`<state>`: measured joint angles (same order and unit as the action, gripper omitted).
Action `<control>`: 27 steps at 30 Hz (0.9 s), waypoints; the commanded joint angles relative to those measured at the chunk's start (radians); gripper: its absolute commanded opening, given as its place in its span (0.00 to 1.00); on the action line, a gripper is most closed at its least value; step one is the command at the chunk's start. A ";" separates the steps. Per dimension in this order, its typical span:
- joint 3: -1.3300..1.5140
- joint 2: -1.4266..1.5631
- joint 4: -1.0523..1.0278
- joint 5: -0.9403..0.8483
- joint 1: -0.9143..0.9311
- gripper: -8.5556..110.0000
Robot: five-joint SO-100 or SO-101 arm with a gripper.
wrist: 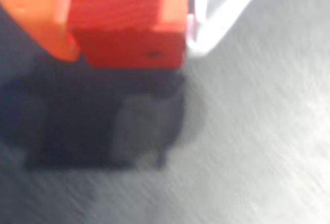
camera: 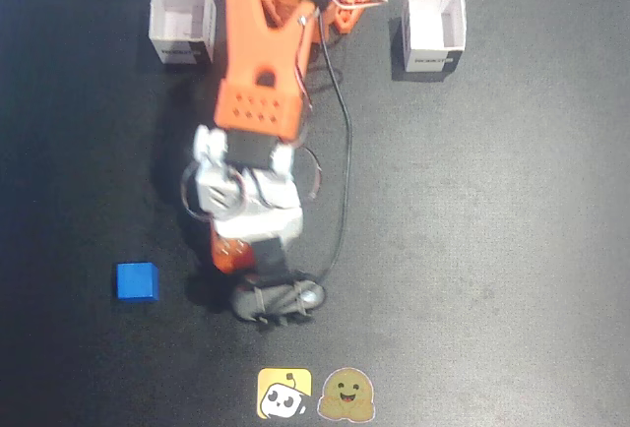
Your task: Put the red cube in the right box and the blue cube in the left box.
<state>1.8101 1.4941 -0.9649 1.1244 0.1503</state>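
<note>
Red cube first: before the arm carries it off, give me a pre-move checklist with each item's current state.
1. Red cube sits between the gripper fingers, orange one on its left, white one on its right in the wrist view: ok.
2. Cube clear of the table, shadow apart below it: ok.
3. Firm grip: ok.
4. Right box in the fixed view open and empty: ok.
5. Left box empty: ok.
6. Blue cube clear of the arm: ok.
</note>
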 commanded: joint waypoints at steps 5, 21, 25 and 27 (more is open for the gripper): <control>0.000 0.179 -0.087 -0.018 0.112 0.18; 0.316 0.637 -0.206 0.009 0.382 0.18; 0.368 0.747 -0.264 0.038 0.439 0.18; 0.394 0.811 -0.293 0.049 0.466 0.18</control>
<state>2.1982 2.2028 -1.2257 1.1566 0.5875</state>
